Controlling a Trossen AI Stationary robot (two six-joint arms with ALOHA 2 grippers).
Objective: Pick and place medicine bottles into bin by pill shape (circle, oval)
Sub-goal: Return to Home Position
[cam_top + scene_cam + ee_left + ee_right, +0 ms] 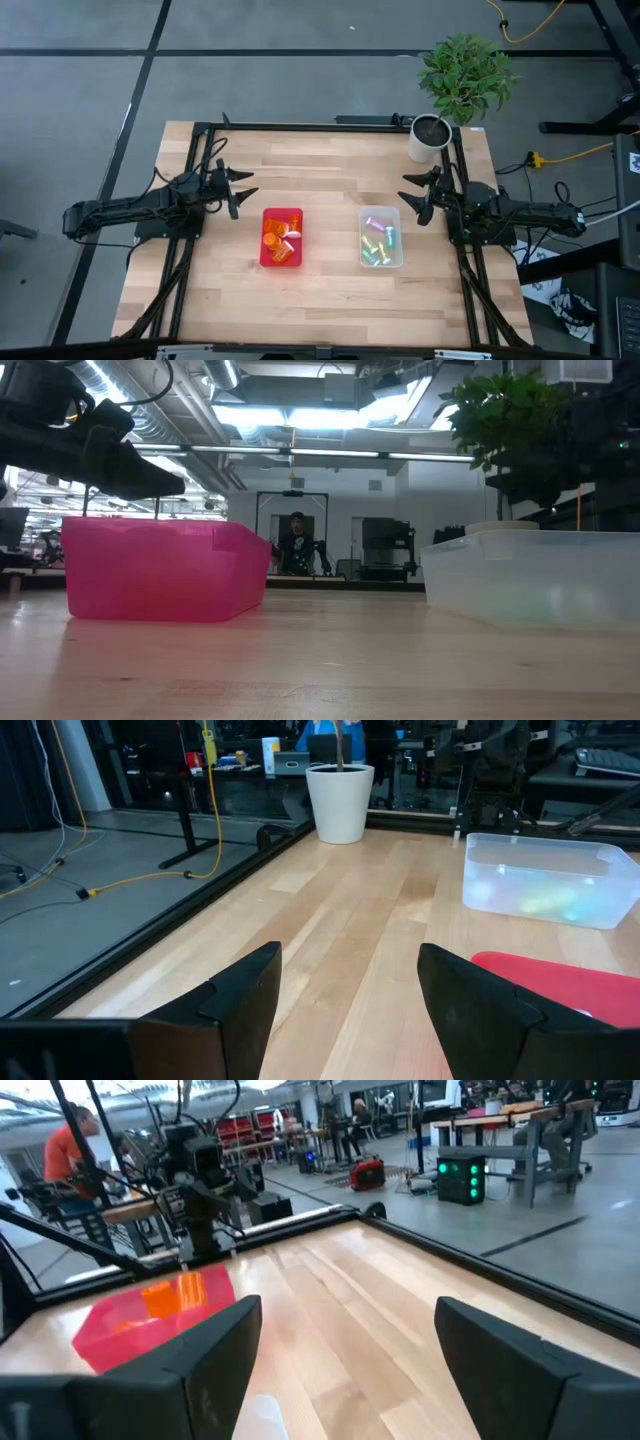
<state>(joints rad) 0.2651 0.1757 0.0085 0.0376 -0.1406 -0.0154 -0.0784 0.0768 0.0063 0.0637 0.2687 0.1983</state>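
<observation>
Several translucent orange bottles [279,238] with white caps lie in the red bin [296,214]. Several pastel bottles [377,243] lie in the clear bin [397,262]. My left gripper [243,190] is open and empty above the table, left of the red bin. My right gripper [412,197] is open and empty, right of the clear bin. In the left wrist view the clear bin [545,870] and red bin [560,985] show ahead; in the right wrist view the red bin [130,1325] shows with orange bottles [180,1295].
A white plant pot [429,137] with a green plant [465,72] stands at the table's far right corner. A black frame rail [320,125] runs along the far edge. Bare wood lies between the bins and toward the near edge.
</observation>
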